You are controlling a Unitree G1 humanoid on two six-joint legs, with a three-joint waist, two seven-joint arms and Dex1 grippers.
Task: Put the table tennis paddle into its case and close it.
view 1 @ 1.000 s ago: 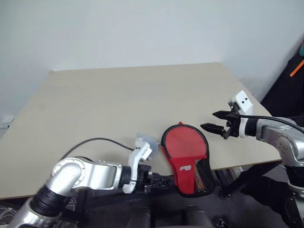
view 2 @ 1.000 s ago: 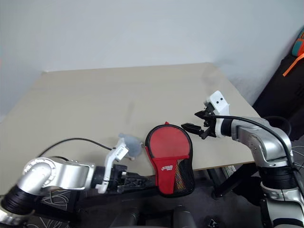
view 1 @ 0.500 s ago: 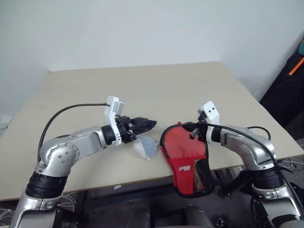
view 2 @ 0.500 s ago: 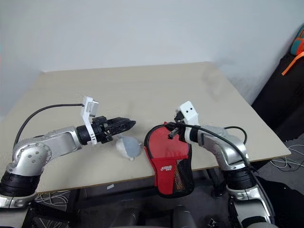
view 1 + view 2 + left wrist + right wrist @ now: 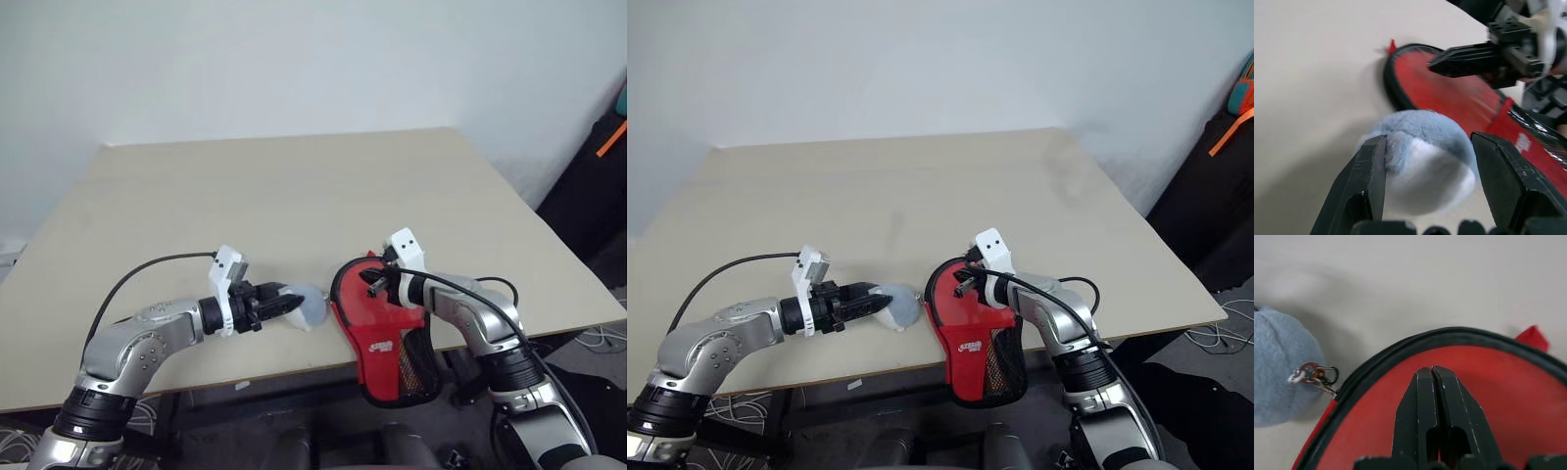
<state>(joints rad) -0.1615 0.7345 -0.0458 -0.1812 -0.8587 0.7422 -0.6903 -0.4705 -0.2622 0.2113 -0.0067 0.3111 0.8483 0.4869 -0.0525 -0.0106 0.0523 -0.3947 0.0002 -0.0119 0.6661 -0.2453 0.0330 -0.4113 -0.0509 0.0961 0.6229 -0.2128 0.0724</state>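
Both arms repositioned since a second ago: the left gripper (image 5: 290,301), then below the counter's front edge, now lies over the counter in the lower centre-left of the head view; the right gripper (image 5: 372,282), then spread wide in the air at centre-right, is now down on the case.

Item 1, case (image 5: 387,328): red paddle-shaped pouch with black zipper rim, lower centre of the head view. Round end rests on the counter (image 5: 294,186); its black mesh end hangs past the counter's front edge. White logo shows near the mesh. A small red tab sticks out at the rim's far edge. Red surface fills the round end; whether this is the paddle's face or the case fabric cannot be told.

Item 2, pale bluish-white fluffy lump (image 5: 1420,156): on the counter just beside the case's round end, on its left in the head view. A small metal clip on it shows in the right wrist view, close to the zipper rim.

Item 3, left gripper: fingers (image 5: 1369,181) stand apart, one on each side of the lump; whether they press it cannot be told.

Item 4, right gripper: fingers (image 5: 1422,411) pressed together, tips over the red surface just inside the zipper rim, nothing visible between them.
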